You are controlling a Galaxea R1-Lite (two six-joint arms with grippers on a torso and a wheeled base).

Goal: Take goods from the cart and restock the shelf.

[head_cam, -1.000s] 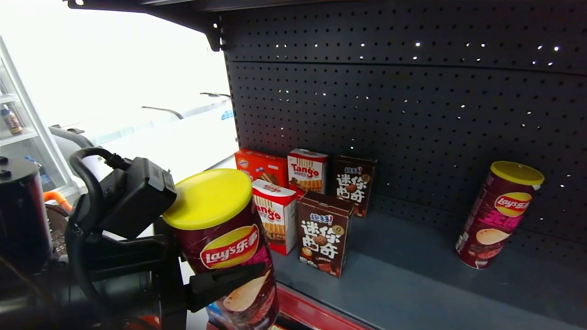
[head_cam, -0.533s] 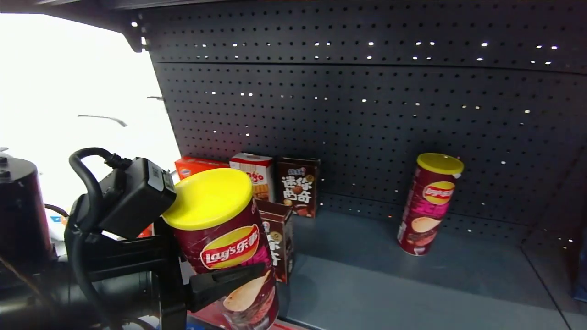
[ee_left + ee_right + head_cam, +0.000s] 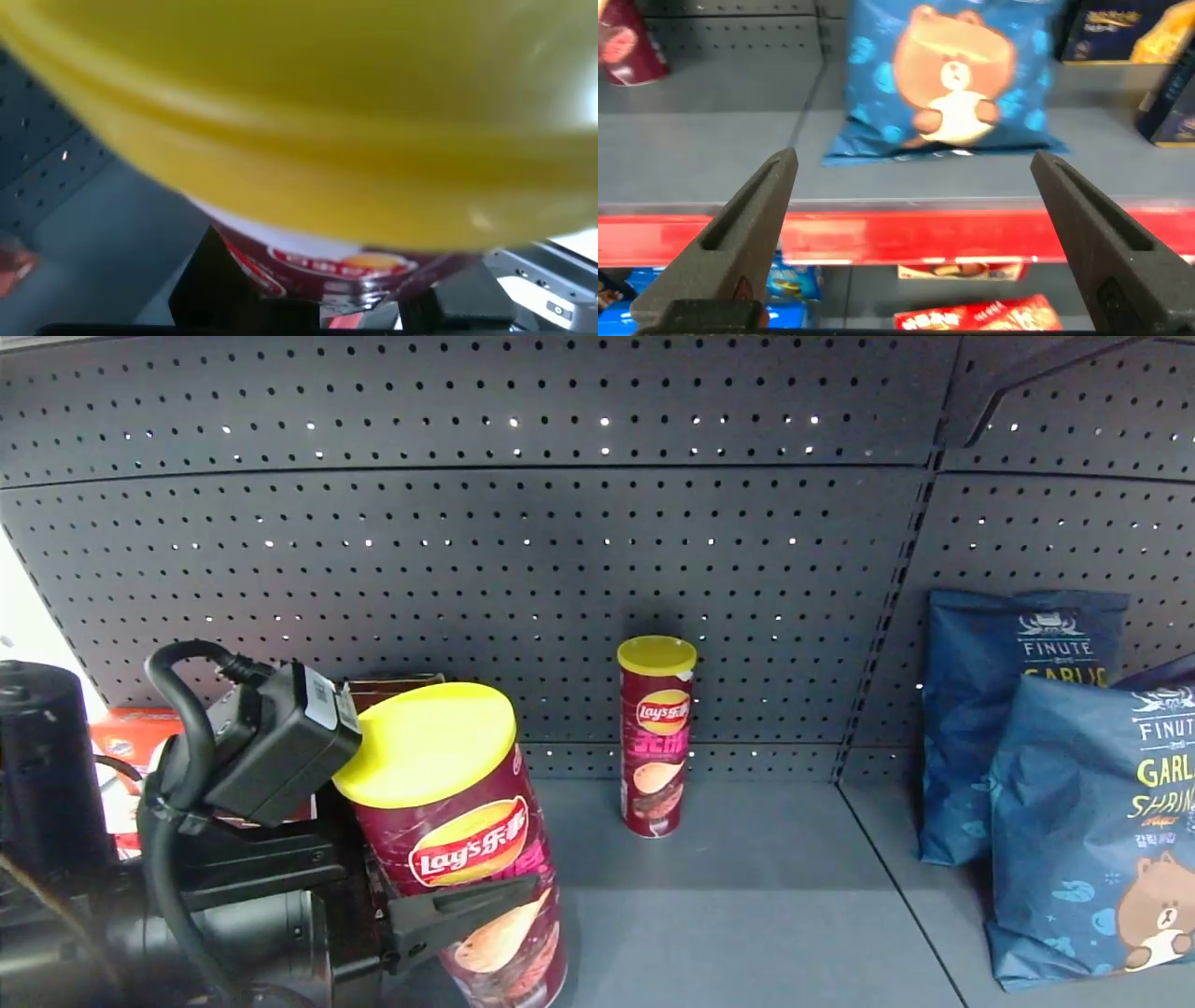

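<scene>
View swung right along shelf (image 3: 747, 915); left pincer (image 3: 476, 889) still clamps glossy cylindrical chip can (image 3: 448, 812), yellow lid (image 3: 425, 742); right pincer (image 3: 915, 163) spread, empty.

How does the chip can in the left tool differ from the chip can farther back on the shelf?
The held can is clamped in the left tool, close to the camera; the far can stands free by the back panel. The held can tilts slightly; the far can stands upright. Both are maroon with yellow lids.

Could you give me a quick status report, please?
Left claw shut on held can. Right claw open, holding nothing. Second can upright on shelf, blue bags to its right.
</scene>
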